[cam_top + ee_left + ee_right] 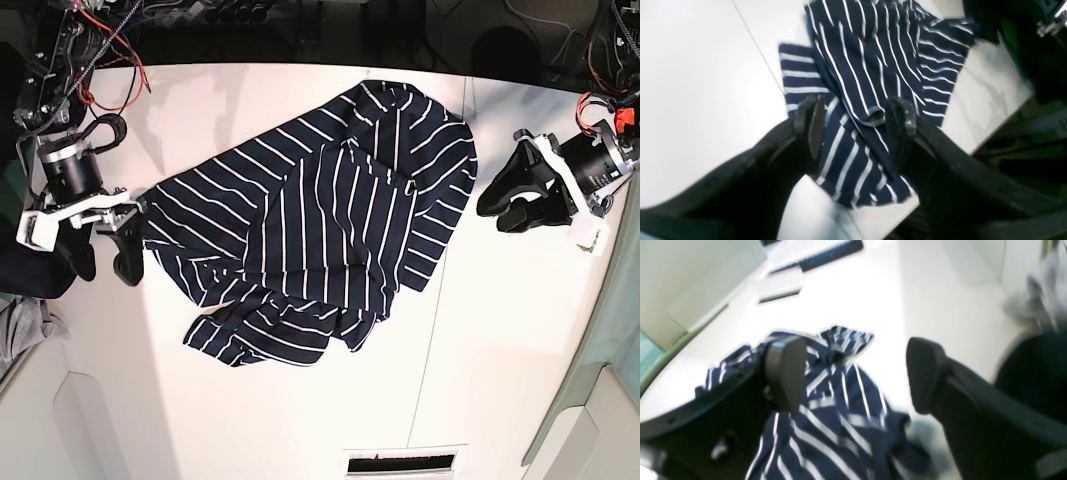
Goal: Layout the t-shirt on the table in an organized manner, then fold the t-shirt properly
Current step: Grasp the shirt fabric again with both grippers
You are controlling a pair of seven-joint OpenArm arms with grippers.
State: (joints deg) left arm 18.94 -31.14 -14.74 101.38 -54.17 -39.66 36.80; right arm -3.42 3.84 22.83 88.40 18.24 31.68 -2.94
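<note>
- Where the left wrist view looks down, the left pincer (855, 126) stands spread, its two dark fingers apart with nothing pinched; the t-shirt (870, 83) lies crumpled below and between them on the white table (700, 100). A thin dark seam (753, 43) crosses the table to the shirt's left, with bare white surface beyond it. On the right, the table's edge runs close past the shirt's striped edge, with dark clutter past it.
- From the right wrist view, blurred, the right pincer (853, 373) is also spread wide, holding nothing. Striped fabric bunches under the finger on the picture's left; the other finger (923, 373) hangs over bare table. Open white surface stretches beyond the shirt.
- Seen from the base view overhead, the shirt (320, 220) lies rumpled and partly folded over itself at the table's middle. The right pincer (100, 255) sits at the shirt's one end, the left pincer (505, 205) just off its opposite edge. Wide bare table (500, 350) lies on the picture's lower side of the shirt.
</note>
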